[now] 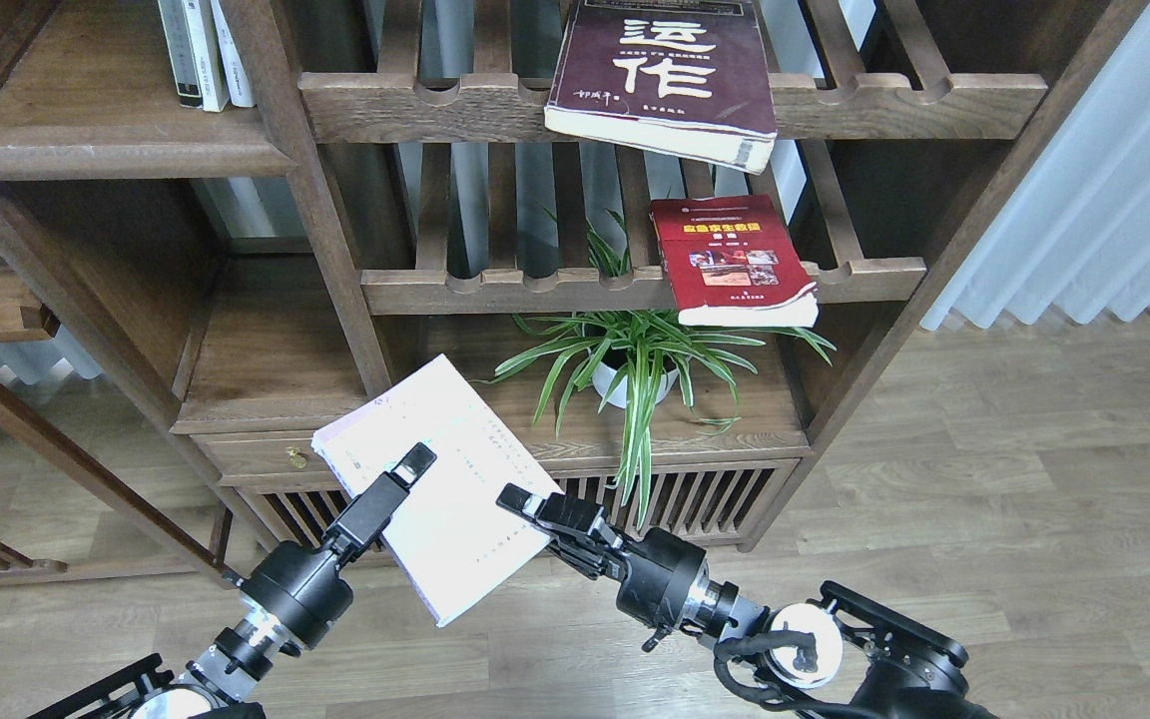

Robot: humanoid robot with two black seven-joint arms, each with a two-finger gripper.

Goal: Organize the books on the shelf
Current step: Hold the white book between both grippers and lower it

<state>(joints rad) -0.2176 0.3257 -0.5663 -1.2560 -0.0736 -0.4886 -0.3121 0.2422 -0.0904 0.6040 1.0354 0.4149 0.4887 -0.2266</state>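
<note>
Potted spider plant (635,364) on the cabinet top (735,419); curtain (1114,190) right.

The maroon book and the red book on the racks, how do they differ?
The maroon book is thicker and larger than the red book. The maroon book bears big white characters; the red book has a yellow title and small photos. The maroon book lies on the upper slatted rack, the red book on the lower rack. Both lie flat, cover up, overhanging the front rail.

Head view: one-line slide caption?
Both hands, left hand and right hand, hold a pale book before the shelf unit; red book and maroon book lie on slatted racks.
</note>
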